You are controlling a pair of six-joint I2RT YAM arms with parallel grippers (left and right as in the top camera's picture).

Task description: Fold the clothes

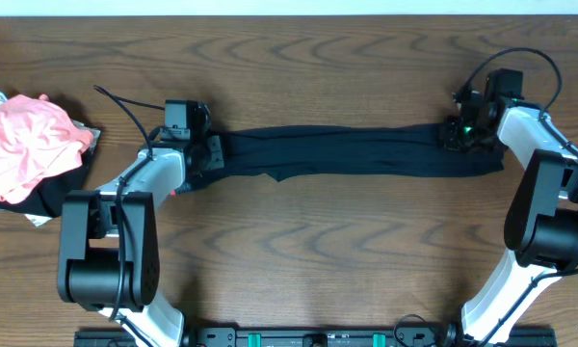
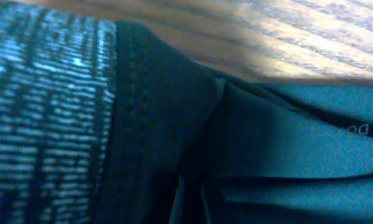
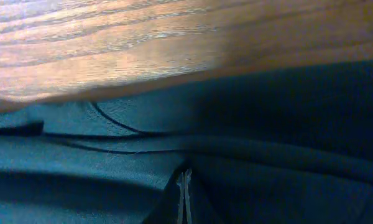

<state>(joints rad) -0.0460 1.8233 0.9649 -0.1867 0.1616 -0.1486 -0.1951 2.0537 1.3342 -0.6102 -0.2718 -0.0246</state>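
Two pinch grips, one at each end of the leggings (image 1: 356, 152); left jaws nipped almost closed on black fabric just beside the heathered grey waistband (image 2: 43, 112), cloth crowding the wrist view; right jaws fully closed, tips meeting over bunched black folds at the leg end; neither wrist view shows how many layers are caught;

Outward: garment lies as one long dark band across the counter (image 1: 308, 260), stretched between the two arms, waistband end left, leg ends right; lower edge shows a small step near the left third, so the legs look not quite stacked; a pink garment (image 1: 24, 145) sits heaped at the far left of the counter, well apart;

Judgement: step in hand is pulling the band straight between its two ends; to do it well, lift both ends only slightly and together, with light tension so the band lies flat; then release; risk: stretchy fabric springs back or slips from a shallow pinch; a skewed lay carries that step into the fold
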